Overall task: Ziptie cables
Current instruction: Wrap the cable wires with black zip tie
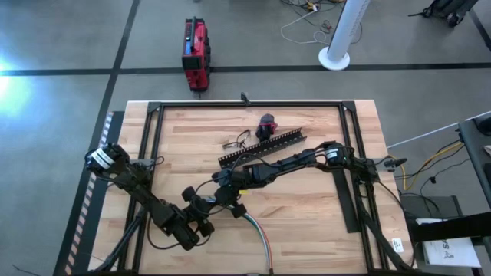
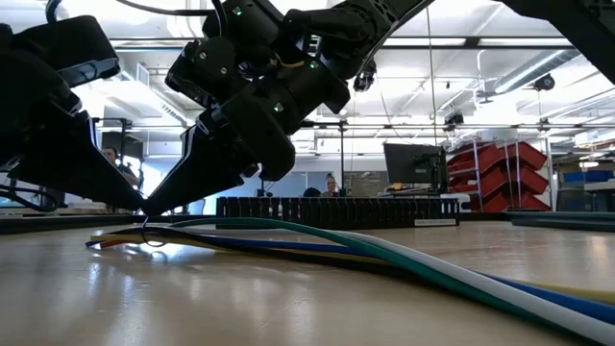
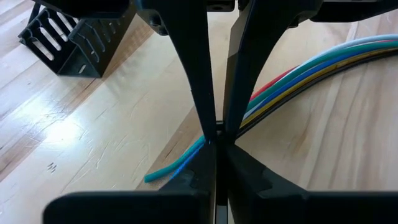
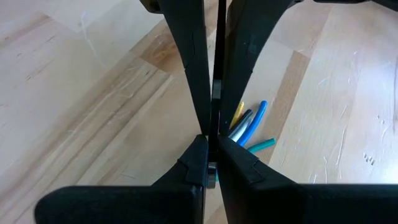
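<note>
The cables (image 1: 257, 234), thin wires in green, white, blue, yellow and red, curve over the wooden table from its near edge toward the middle; their ends (image 4: 249, 127) lie just past the fingertips. Around them near those ends sits the ziptie's small loop (image 2: 146, 231). My left gripper (image 1: 217, 207) comes in from the left and my right gripper (image 1: 226, 195) from the right. They meet tip to tip right above the cables, both shut. In the low view the left gripper (image 2: 135, 207) and right gripper (image 2: 159, 207) slant down onto that loop. My left gripper pinches the ziptie at its fingertips (image 4: 205, 112), slanting down from the table's left. A thin black strip (image 4: 218, 43) runs back between its fingers. The exact spot is hidden by the meeting fingertips. The cables lie on the table below. My right gripper is shut on the ziptie at its fingertips (image 3: 208, 118), slanting down from the table's right, directly against the left gripper's tips. Which part of the ziptie it has, the fingers hide. The loop stays down at the cables on the table.
A long black slotted duct (image 1: 262, 146) lies behind the grippers toward the far side. A red-and-black lump (image 1: 266, 125) and a small wire tangle (image 1: 236, 141) lie beyond it. A flat black strip (image 1: 347, 199) lies at the right. A black frame (image 1: 245, 105) rims the table.
</note>
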Controlling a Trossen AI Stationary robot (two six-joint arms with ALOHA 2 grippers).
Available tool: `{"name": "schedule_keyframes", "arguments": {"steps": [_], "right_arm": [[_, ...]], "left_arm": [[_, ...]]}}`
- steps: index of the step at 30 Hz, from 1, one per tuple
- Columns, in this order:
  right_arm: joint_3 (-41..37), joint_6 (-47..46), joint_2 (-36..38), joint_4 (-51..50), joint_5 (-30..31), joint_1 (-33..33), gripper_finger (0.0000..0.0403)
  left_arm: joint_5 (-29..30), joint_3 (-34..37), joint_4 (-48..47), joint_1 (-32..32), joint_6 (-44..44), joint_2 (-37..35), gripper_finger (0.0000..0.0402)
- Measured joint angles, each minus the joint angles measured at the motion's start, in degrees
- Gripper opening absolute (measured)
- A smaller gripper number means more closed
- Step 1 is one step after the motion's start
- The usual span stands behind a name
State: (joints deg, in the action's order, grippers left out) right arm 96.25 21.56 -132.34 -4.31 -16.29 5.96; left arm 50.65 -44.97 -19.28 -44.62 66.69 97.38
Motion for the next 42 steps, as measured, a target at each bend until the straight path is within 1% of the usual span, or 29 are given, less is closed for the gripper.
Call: {"name": "schedule_keyframes", "arguments": {"steps": [4,7,17,21,25,29,35,42], "right_arm": [[0.0,0.0,0.0,0.02,0.0,0.0,0.0009],[0.0,0.0,-0.01,0.05,0.0,0.0,0.0009],[0.0,0.02,0.0,0.15,0.02,0.0,0.0009],[0.0,0.0,-0.01,0.15,0.02,0.0,0.0009],[0.0,0.0,-0.01,0.2,-0.01,0.0,0.0009],[0.0,-0.02,0.0,0.33,-0.13,0.02,0.0009],[0.0,-0.13,0.0,0.3,-0.11,0.02,0.0009],[0.0,-0.15,0.0,0.22,-0.11,0.02,0.0009]], "left_arm": [[-0.06,0.0,0.19,0.0,0.0,0.0,0.0003],[-0.06,0.0,0.23,0.0,-0.16,0.0,0.0009],[-0.06,0.0,0.67,0.07,-0.19,-0.02,0.0067],[-0.06,0.0,0.82,0.07,-0.19,-0.02,0.0079],[-0.26,0.0,0.81,0.11,-0.22,-0.53,0.0071],[-0.19,-0.01,0.77,0.15,-0.22,-1.87,0.0052],[-0.2,-0.01,0.45,0.13,-1.21,-1.97,0.0024],[-1.59,0.0,0.4,0.19,-1.52,-1.95,0.0025]]}}
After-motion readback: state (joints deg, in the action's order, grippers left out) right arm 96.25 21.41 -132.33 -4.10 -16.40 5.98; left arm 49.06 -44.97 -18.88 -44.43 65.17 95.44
